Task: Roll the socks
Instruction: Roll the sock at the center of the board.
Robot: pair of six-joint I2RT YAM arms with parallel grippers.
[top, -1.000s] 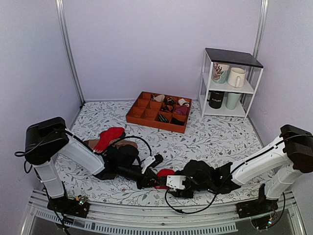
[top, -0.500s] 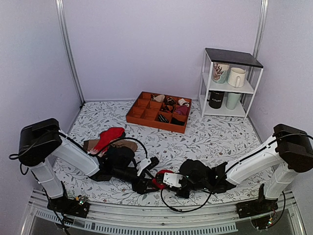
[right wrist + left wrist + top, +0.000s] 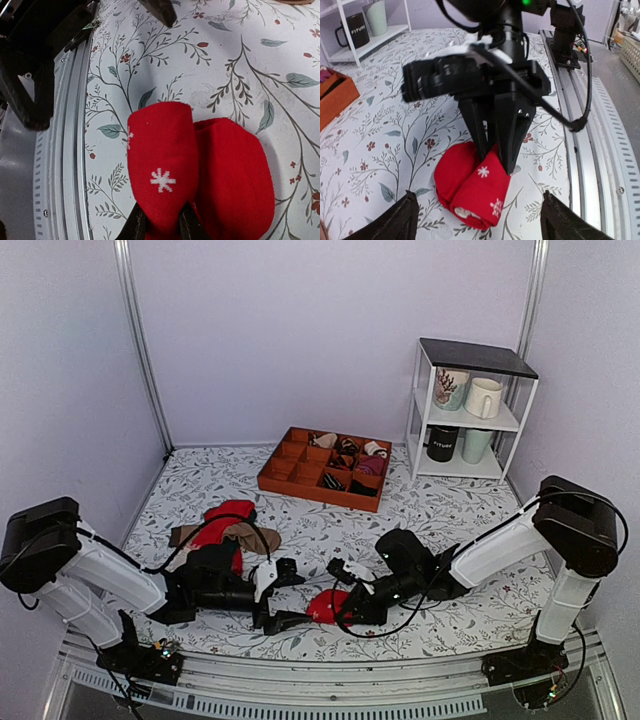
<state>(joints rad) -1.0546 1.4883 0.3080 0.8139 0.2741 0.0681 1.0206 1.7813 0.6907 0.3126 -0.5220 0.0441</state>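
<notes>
The socks [image 3: 472, 187] are a bright red rolled bundle with white snowflake marks, lying on the flowered cloth near the front edge [image 3: 325, 605]. My right gripper [image 3: 160, 226] is shut on one lobe of the bundle [image 3: 165, 170]. In the left wrist view its dark fingers [image 3: 512, 132] come down onto the top of the roll. My left gripper [image 3: 479, 195] stands open, its fingertips wide on either side of the bundle and not touching it. From above, the left gripper [image 3: 285, 595] sits just left of the socks and the right gripper [image 3: 347, 608] just right of them.
A mixed heap of red, brown and beige socks [image 3: 225, 525] lies behind the left arm. An orange compartment tray [image 3: 300, 490] with rolled bundles stands at the back. A white shelf [image 3: 475, 355] with mugs is at the back right. A metal rail [image 3: 610, 150] runs along the front edge.
My left gripper has opened, let go of the bundle and drawn back to the left. My right gripper has closed on the socks, and it has stayed in about the same place.
</notes>
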